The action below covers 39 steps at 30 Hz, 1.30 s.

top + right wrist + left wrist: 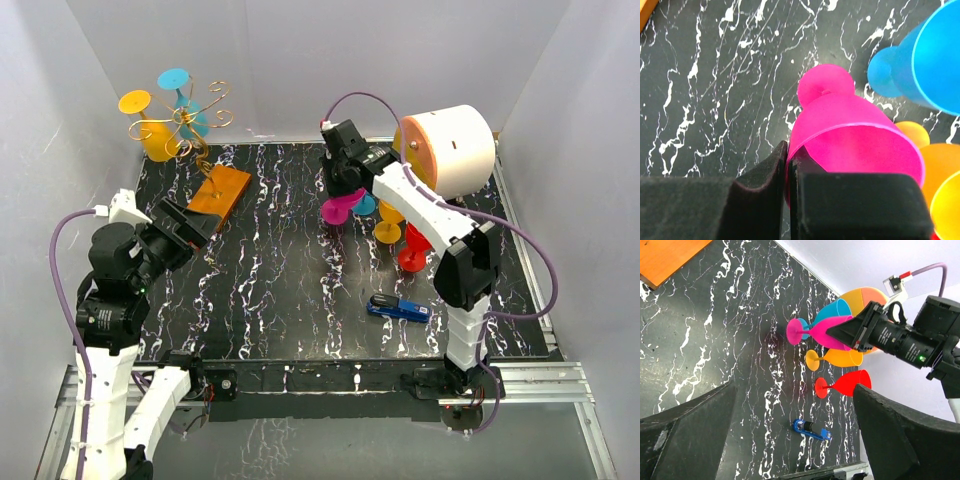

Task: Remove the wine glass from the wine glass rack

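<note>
The gold wire wine glass rack stands at the back left on its orange base, with a yellow wine glass and a blue one hanging from it. My right gripper is shut on the rim of a magenta wine glass, one finger inside the bowl and one outside. That glass is away from the rack, at the back right, its foot down by the tabletop. Whether the foot touches, I cannot tell. My left gripper is wide open and empty, near the base.
Beside the magenta glass are a blue glass, an orange one and a red one. A blue stapler-like object lies at the front right. A white and orange drum sits at the back right corner.
</note>
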{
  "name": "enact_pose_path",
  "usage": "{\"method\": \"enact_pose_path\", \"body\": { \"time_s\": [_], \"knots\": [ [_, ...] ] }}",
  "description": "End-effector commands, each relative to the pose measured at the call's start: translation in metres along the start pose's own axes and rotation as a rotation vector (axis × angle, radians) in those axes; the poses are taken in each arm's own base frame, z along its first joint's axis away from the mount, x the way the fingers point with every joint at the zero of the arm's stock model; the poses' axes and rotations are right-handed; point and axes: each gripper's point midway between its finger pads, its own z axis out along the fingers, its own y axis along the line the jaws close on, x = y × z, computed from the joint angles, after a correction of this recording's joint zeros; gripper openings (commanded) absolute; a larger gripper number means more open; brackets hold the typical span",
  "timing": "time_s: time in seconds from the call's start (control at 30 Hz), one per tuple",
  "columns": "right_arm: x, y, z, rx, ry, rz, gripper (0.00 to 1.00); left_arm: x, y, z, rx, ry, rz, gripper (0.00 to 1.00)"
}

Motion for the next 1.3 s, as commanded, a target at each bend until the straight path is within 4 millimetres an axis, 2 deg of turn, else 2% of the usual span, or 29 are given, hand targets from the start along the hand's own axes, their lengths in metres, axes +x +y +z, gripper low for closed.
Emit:
{"method": "enact_pose_path", "body": {
  "time_s": [0.0, 0.27, 0.6, 0.9, 1.07, 1.27],
  "knots": [
    [-0.033, 0.000, -0.004, 0.041, -0.069, -0.035, 0.00, -0.008, -0.012, -0.007, 0.036, -0.019, 0.033, 0.99],
    [-0.041, -0.004, 0.016, 0.086, -0.045, -0.058, 0.00, -0.010, -0.011, -0.012, 0.024, -0.028, 0.056, 0.99],
    [-0.037, -0.002, 0.040, 0.084, -0.014, -0.076, 0.00, -0.015, -0.013, -0.013, 0.026, -0.038, 0.076, 0.99],
    [-0.039, -0.001, 0.050, 0.083, -0.008, -0.089, 0.00, -0.017, -0.015, -0.015, 0.027, -0.043, 0.085, 0.99],
    [-0.038, -0.001, 0.053, 0.084, -0.004, -0.092, 0.03, -0.017, -0.016, -0.015, 0.029, -0.044, 0.087, 0.99],
    [-0.040, -0.001, 0.054, 0.085, -0.007, -0.094, 0.12, -0.017, -0.017, -0.015, 0.034, -0.042, 0.087, 0.99]
  ]
}}
